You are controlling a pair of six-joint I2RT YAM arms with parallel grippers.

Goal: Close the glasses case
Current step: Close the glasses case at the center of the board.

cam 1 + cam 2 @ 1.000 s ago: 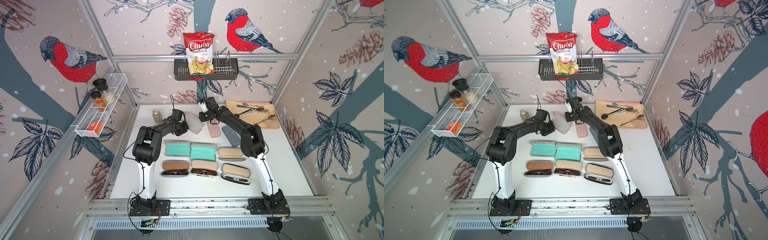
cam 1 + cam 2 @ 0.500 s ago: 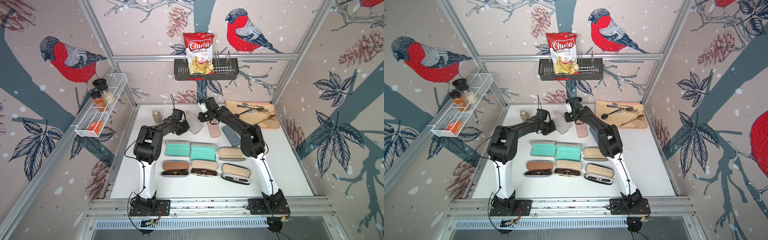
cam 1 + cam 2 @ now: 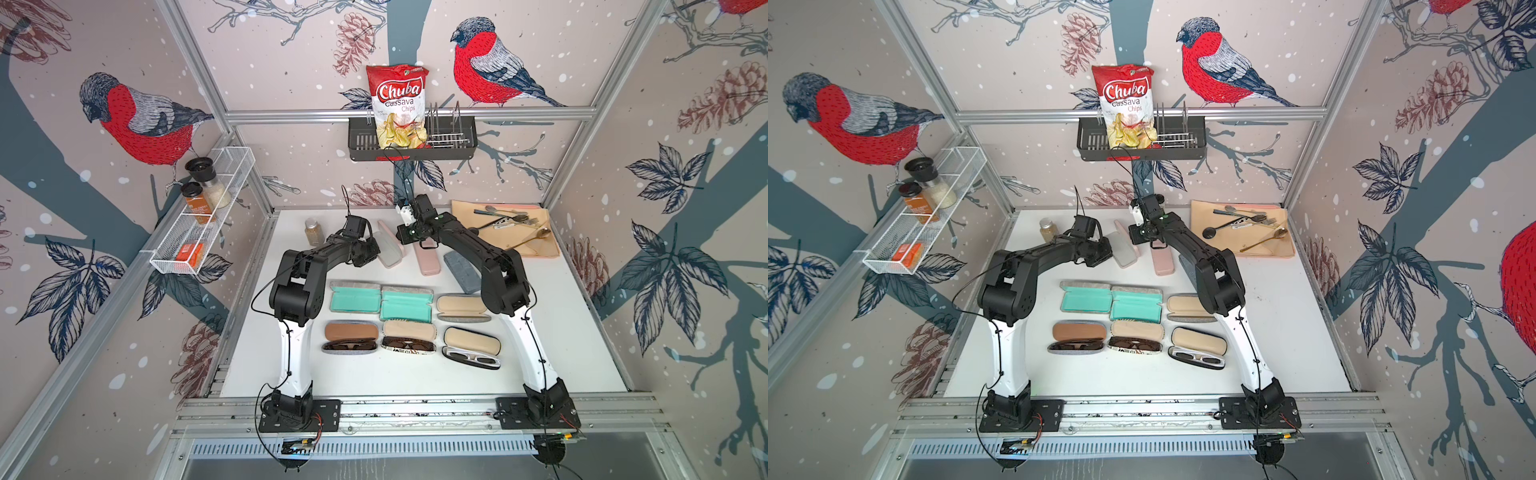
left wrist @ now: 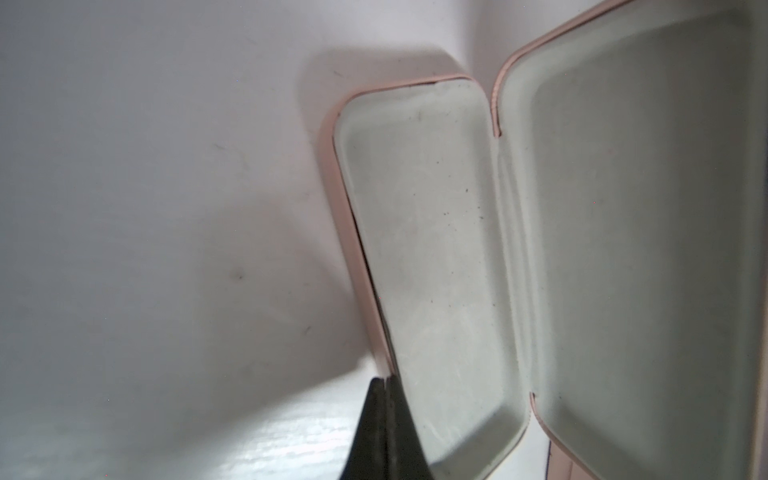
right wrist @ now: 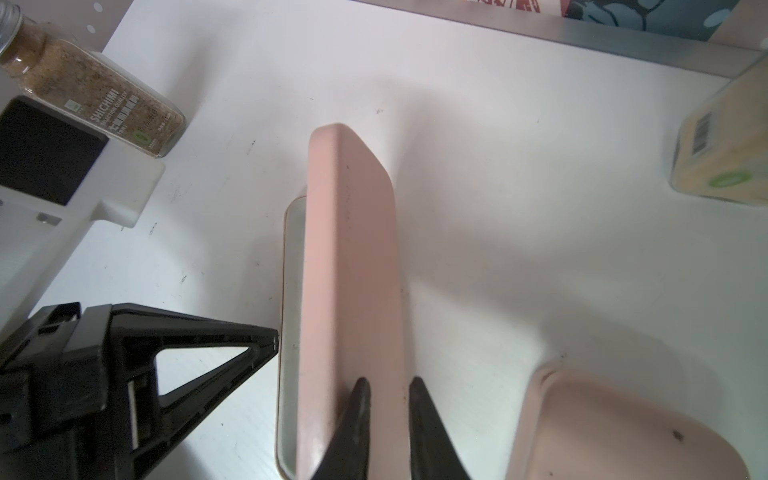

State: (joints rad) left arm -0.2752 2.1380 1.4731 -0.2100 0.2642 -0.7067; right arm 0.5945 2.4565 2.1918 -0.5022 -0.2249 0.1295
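Pink glasses case (image 3: 390, 250) is lying open at upper centre in a top view, behind the rows of other cases (image 3: 409, 305). Its lid (image 5: 353, 249) is standing near upright. Left gripper (image 4: 384, 380) is clenched, its tips resting at the rim of the base half (image 4: 424, 249), seemingly bracing it. Right gripper (image 5: 388, 386) is sitting with jaws slightly parted against the lid's outer face, clamping nothing. Probably a light, rigid shell with smooth skin and a hinge likely snapping shut. Pushing high on the lid's back looks best.

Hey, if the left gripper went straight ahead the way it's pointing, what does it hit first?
The left gripper, shut, points at the near rim of the open pink case, on its lower half. That rim comes first, apparently almost at the tips, though depth is hard to judge.
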